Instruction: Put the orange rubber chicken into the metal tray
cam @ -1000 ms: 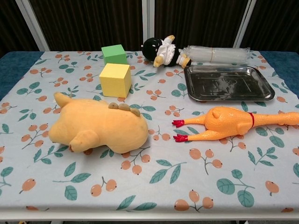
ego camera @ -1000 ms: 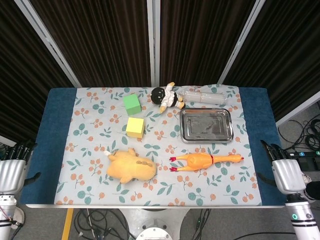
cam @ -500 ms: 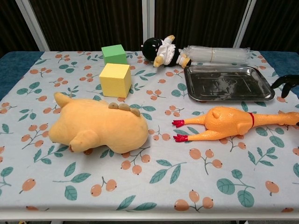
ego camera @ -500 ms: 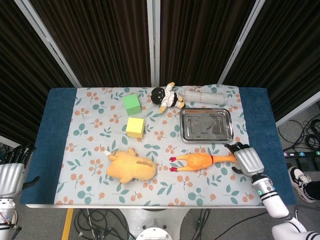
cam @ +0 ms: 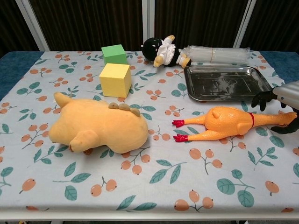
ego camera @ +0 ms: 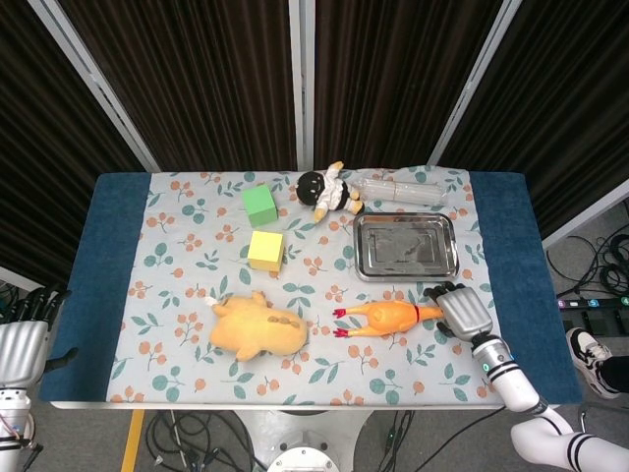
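Item: orange rubber chicken (cam: 231, 122), lying on its side on the floral tablecloth (ego camera: 187, 256), red feet toward the plush pig (cam: 96, 127), neck and head toward the table's right edge; it sits just in front of the metal tray (cam: 227, 83), apart from it. Right hand (ego camera: 460, 311): poised over the chicken's neck end, fingers (cam: 262, 97) spread and curled downward, thumb on the near side of the neck; it holds nothing yet, and contact cannot be confirmed. Left hand (ego camera: 22, 339): off the table's left edge, idle; its fingers are open, the thumb apart. Step in hand, by judgement: the grasp. The neck is thin and rubbery and would likely bend or slip, so closing nearer the red collar, where the body thickens, should hold better. The lift then needs to clear the tray's raised rim before release inside. Nearby: yellow block (ego camera: 265, 251), green block (ego camera: 259, 206), doll (ego camera: 329, 190), clear packet (ego camera: 401, 187).
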You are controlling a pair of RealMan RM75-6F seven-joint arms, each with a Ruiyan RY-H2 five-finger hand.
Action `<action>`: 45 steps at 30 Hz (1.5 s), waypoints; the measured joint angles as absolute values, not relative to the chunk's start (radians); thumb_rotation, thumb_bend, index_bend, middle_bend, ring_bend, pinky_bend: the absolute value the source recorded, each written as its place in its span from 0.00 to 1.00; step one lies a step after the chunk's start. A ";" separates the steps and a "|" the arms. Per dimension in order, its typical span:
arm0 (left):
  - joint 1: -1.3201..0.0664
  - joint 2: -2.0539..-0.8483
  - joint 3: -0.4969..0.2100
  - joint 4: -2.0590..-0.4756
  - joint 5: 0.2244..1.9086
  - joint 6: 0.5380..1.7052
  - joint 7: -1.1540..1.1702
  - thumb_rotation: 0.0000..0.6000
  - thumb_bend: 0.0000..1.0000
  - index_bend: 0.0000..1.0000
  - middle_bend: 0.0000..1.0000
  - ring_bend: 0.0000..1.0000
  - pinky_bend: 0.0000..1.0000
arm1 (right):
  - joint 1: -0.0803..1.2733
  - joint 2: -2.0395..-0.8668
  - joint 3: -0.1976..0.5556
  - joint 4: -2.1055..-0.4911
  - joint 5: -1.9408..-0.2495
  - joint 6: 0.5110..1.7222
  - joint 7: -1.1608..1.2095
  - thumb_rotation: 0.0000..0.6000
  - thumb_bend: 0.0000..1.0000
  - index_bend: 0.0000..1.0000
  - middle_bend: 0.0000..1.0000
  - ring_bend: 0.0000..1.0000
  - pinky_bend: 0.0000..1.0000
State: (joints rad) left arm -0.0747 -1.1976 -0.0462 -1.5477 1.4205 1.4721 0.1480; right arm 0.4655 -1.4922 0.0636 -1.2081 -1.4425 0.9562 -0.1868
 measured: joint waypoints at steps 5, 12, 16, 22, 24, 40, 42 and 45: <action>-0.073 -1.203 -0.044 -1.538 1.419 1.469 0.141 1.00 0.04 0.22 0.19 0.13 0.20 | 0.473 -1.512 0.054 -1.185 -1.450 0.960 -0.172 1.00 0.30 0.38 0.40 0.32 0.49; -0.070 -1.210 -0.043 -1.524 1.417 1.466 0.127 1.00 0.04 0.22 0.19 0.13 0.20 | 0.480 -1.537 0.047 -1.152 -1.453 0.971 -0.163 1.00 0.34 0.47 0.48 0.41 0.62; -0.073 -1.210 -0.044 -1.518 1.422 1.465 0.121 1.00 0.04 0.22 0.19 0.13 0.20 | 0.484 -1.546 0.042 -1.135 -1.463 0.984 -0.154 1.00 0.37 0.58 0.55 0.49 0.70; -0.083 -1.208 -0.048 -1.511 1.453 1.473 0.096 1.00 0.04 0.22 0.19 0.13 0.20 | 0.495 -1.521 0.037 -1.144 -1.518 1.033 -0.121 1.00 0.40 0.81 0.70 0.66 0.87; -0.094 -1.204 -0.053 -1.510 1.472 1.474 0.067 1.00 0.04 0.22 0.19 0.13 0.20 | 0.503 -1.495 0.034 -1.159 -1.547 1.051 -0.108 1.00 0.40 0.86 0.73 0.69 0.91; -0.309 -1.114 -0.172 -1.624 1.533 1.330 -0.278 1.00 0.04 0.22 0.20 0.13 0.24 | 0.677 -1.135 0.102 -1.580 -1.686 1.044 -0.168 1.00 0.40 0.98 0.81 0.77 0.99; -0.349 -1.099 -0.186 -1.647 1.510 1.252 -0.332 1.00 0.04 0.22 0.20 0.13 0.24 | 0.703 -1.116 0.128 -1.615 -1.672 1.019 -0.211 1.00 0.40 0.98 0.81 0.77 1.00; -0.411 -1.072 -0.203 -1.679 1.470 1.121 -0.419 1.00 0.04 0.22 0.20 0.13 0.24 | 0.747 -1.103 0.172 -1.662 -1.635 0.975 -0.298 1.00 0.40 0.99 0.81 0.77 1.00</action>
State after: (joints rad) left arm -0.4107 -1.0715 -0.2032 -1.6787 1.4705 1.1207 -0.4191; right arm 0.7469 -1.1028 0.1721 -1.6616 -1.6345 0.9750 -0.2980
